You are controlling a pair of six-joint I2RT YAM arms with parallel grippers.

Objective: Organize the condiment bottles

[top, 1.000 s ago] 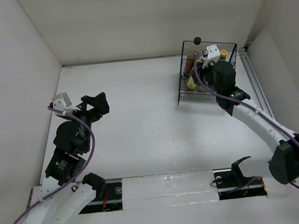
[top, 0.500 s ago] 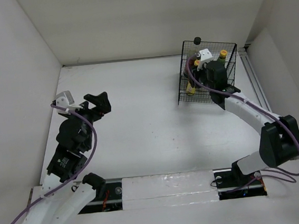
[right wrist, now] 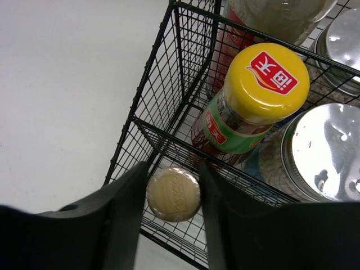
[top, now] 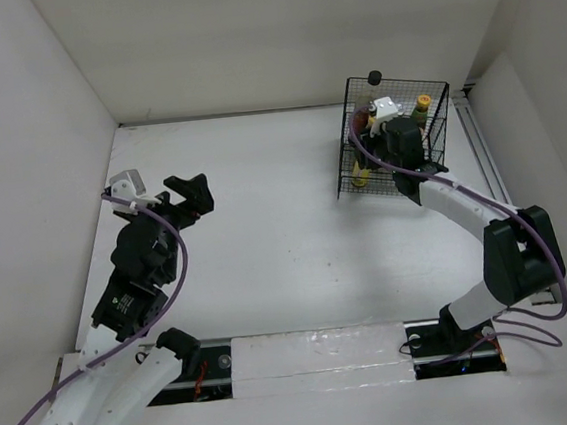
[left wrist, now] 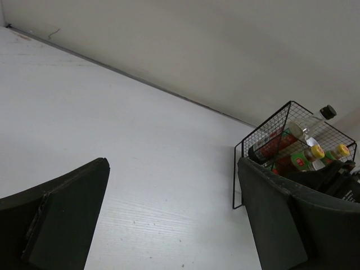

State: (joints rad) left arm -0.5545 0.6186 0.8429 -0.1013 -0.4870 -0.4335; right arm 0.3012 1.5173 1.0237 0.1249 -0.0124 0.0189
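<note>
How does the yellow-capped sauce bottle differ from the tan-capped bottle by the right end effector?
The yellow-capped bottle has a yellow cap with a red logo; the tan-capped bottle has a plain tan one. The yellow-capped bottle stands taller, while the tan-capped bottle's top sits lower. The right end effector straddles the tan-capped bottle, not the yellow-capped bottle. Both stand upright in the black wire basket.

top: high behind arm bases, facing down, whole counter (top: 284, 212) | left wrist: low on left tool (left wrist: 173, 169), facing across counter | right wrist: close above basket (right wrist: 163, 73), facing down | shared: basket, all views
</note>
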